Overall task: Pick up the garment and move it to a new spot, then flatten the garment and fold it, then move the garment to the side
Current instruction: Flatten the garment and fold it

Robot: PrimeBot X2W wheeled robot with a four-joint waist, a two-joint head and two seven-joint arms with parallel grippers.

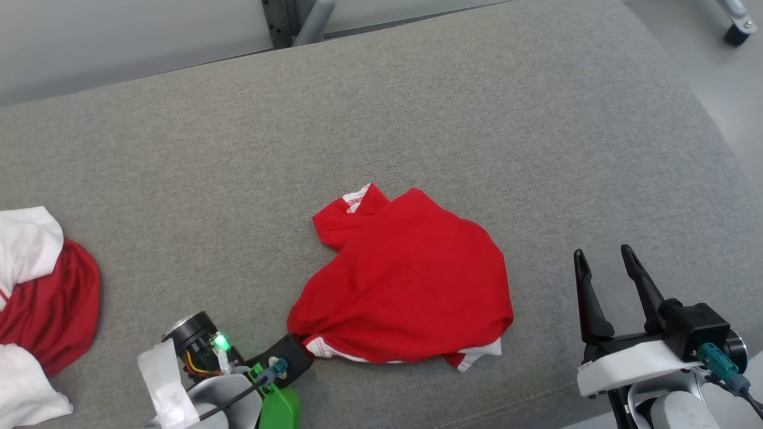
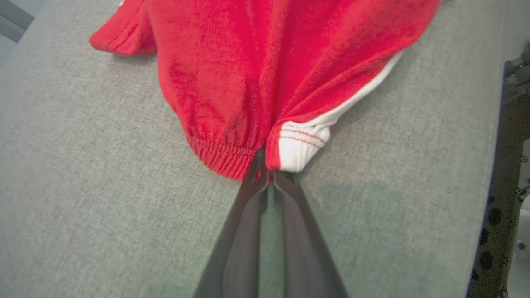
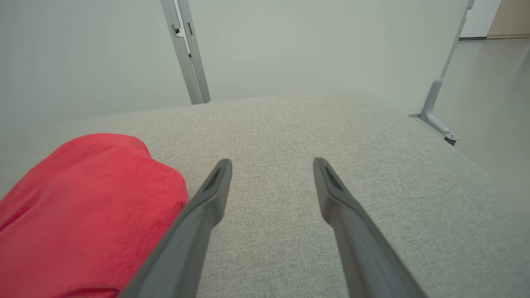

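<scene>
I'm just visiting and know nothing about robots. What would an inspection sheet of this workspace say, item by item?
Surface: grey fabric top, wide and flat.
Job's things: red garment with white trim, crumpled mid-surface.
Clutter: red and white clothes pile at the left edge.
Claws: left claw shut on the garment's edge; right claw open, holding nothing, apart from the cloth.
Cables: teal-plugged lead at the left wrist, another at the right.
Surroundings: pale wall, metal post, castor.

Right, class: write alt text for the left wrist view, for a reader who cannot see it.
The left hand, shut, pinches the bunched edge of a red garment with white trim, lying on a grey fabric surface.
</scene>
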